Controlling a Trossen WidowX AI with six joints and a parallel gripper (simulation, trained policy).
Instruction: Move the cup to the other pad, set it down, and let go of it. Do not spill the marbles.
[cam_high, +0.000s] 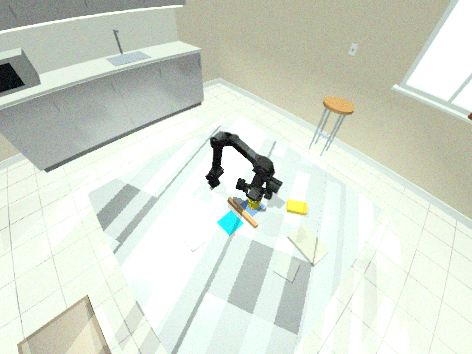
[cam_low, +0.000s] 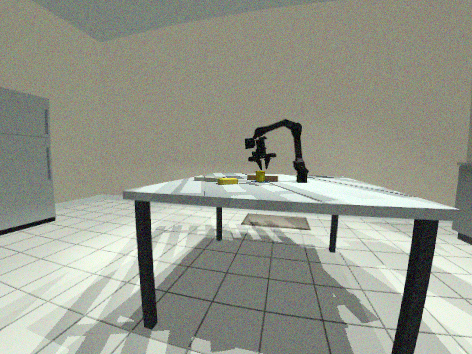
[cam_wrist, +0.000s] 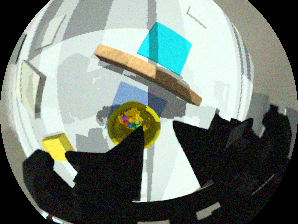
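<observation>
The yellow cup (cam_high: 254, 204) (cam_low: 260, 176) (cam_wrist: 119, 134) stands upright on the blue pad (cam_high: 249, 210) (cam_wrist: 131, 94). Several coloured marbles (cam_wrist: 132, 121) lie inside it. The cyan pad (cam_high: 230, 223) (cam_wrist: 166, 47) has nothing on it. My gripper (cam_low: 264, 168) (cam_wrist: 158, 126) points down just above the cup, with its fingers parted and nothing between them. In the wrist view one fingertip overlaps the cup's rim and the other is off to its right. In the top view the arm hides the fingertips.
A wooden bar (cam_high: 243, 212) (cam_low: 271, 178) (cam_wrist: 150, 72) lies between the two pads. A yellow block (cam_high: 297, 207) (cam_low: 228, 181) (cam_wrist: 57, 146) lies to one side of the cup. A flat beige board (cam_high: 308, 245) (cam_wrist: 31, 87) lies farther out on the table.
</observation>
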